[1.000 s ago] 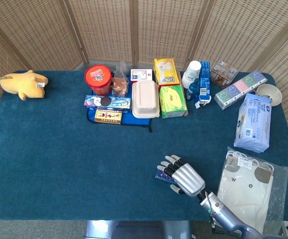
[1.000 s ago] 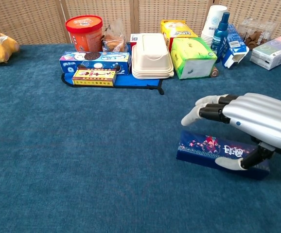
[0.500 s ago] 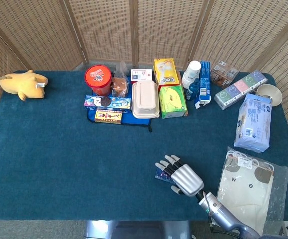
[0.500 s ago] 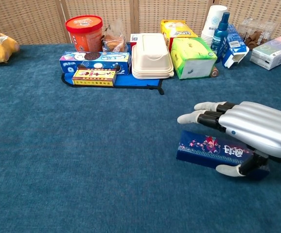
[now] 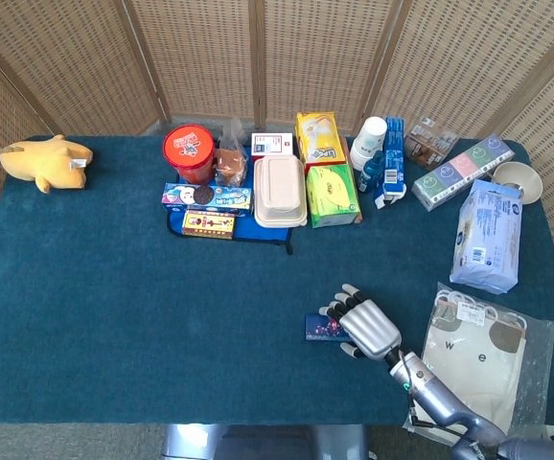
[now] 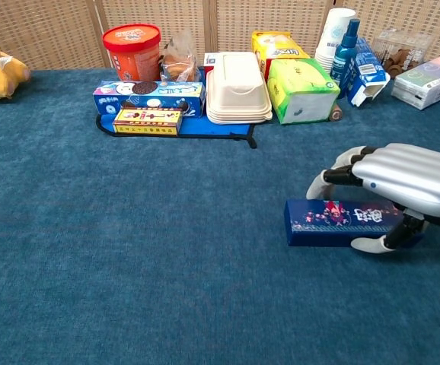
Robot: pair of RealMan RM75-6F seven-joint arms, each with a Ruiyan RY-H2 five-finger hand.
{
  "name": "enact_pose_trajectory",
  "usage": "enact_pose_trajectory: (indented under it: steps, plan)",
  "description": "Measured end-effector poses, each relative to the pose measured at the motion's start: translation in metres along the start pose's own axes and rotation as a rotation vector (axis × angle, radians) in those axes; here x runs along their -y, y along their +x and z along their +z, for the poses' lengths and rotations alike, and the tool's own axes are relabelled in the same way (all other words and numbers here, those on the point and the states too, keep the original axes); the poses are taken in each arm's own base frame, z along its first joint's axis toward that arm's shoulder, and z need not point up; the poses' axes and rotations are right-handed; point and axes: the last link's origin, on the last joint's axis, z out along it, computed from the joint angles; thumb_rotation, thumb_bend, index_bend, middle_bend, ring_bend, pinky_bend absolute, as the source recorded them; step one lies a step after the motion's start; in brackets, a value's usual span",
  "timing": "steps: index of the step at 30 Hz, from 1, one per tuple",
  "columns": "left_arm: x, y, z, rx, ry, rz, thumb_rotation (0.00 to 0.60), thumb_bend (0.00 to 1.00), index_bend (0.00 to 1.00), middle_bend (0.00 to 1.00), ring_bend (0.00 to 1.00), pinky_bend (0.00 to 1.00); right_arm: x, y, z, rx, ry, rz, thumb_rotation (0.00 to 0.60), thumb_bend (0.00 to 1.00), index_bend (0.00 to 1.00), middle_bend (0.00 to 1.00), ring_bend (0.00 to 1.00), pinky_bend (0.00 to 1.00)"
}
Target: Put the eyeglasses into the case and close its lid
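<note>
A dark blue oblong eyeglasses case [image 6: 340, 222] with a printed pattern lies on the blue tablecloth at the front right, its lid down. The case [image 5: 322, 328] pokes out to the left of the hand in the head view. My silver right hand [image 6: 403, 186] grips its right end, fingers curled over the far side and thumb against the near side. The right hand [image 5: 368, 326] covers that end from above. No eyeglasses show in either view. My left hand is in neither view.
Along the back stand a red tub [image 5: 189, 153], snack boxes [image 5: 206, 197], a white clamshell box [image 5: 279, 191], a green tissue box [image 5: 333, 195] and paper cups [image 5: 369, 142]. A yellow plush [image 5: 45, 161] lies far left. A bagged white tote [image 5: 478, 356] and a blue pack [image 5: 488, 236] lie right.
The right hand has moved right and slightly back, curling its fingers around the case. The case has turned from slanted to nearly square with the table edge.
</note>
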Motion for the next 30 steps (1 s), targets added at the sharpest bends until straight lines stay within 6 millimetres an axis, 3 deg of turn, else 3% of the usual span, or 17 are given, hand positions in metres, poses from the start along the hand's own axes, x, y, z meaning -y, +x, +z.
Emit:
enact_pose_trajectory:
  steps: [7, 20, 30]
  plan:
    - [-0.001, 0.000, 0.001, -0.001, -0.001, 0.004, 0.600, 0.31, 0.09, 0.25, 0.13, 0.01, -0.001, 0.009, 0.003, -0.005, 0.008, 0.018, 0.600, 0.27, 0.52, 0.57, 0.38, 0.19]
    - [-0.001, -0.003, 0.002, 0.005, 0.002, 0.006, 0.600, 0.31, 0.09, 0.25, 0.13, 0.01, -0.009, 0.026, 0.012, -0.050, -0.008, 0.040, 0.600, 0.27, 0.54, 0.59, 0.41, 0.19]
    - [-0.002, -0.005, 0.003, 0.010, 0.005, 0.006, 0.600, 0.31, 0.09, 0.25, 0.13, 0.01, -0.022, 0.042, 0.035, -0.074, -0.023, 0.029, 0.600, 0.27, 0.54, 0.59, 0.39, 0.19]
